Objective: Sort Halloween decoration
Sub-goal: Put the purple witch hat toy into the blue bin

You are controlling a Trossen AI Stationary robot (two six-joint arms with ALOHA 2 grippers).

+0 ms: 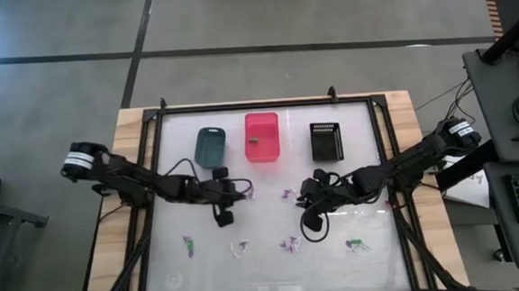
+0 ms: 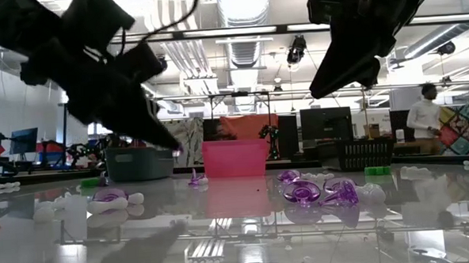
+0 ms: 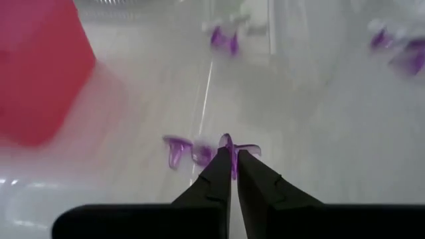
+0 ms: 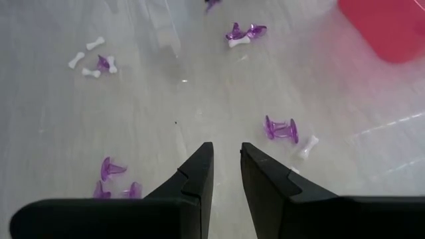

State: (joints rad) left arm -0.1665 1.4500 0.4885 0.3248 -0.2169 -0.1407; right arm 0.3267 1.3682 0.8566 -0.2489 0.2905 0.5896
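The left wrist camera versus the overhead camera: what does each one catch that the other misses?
Only the left wrist view shows the left gripper shut on a purple trinket, with another purple piece beside it. Only the high view shows the blue-grey bin, the black bin and the right gripper waiting over the table. Both show the pink bin and scattered purple trinkets.

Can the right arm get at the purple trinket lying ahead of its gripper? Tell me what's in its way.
Probably yes. The right gripper hangs only slightly open, and only bare table separates it from the purple trinket. The white piece beside it could get nudged.
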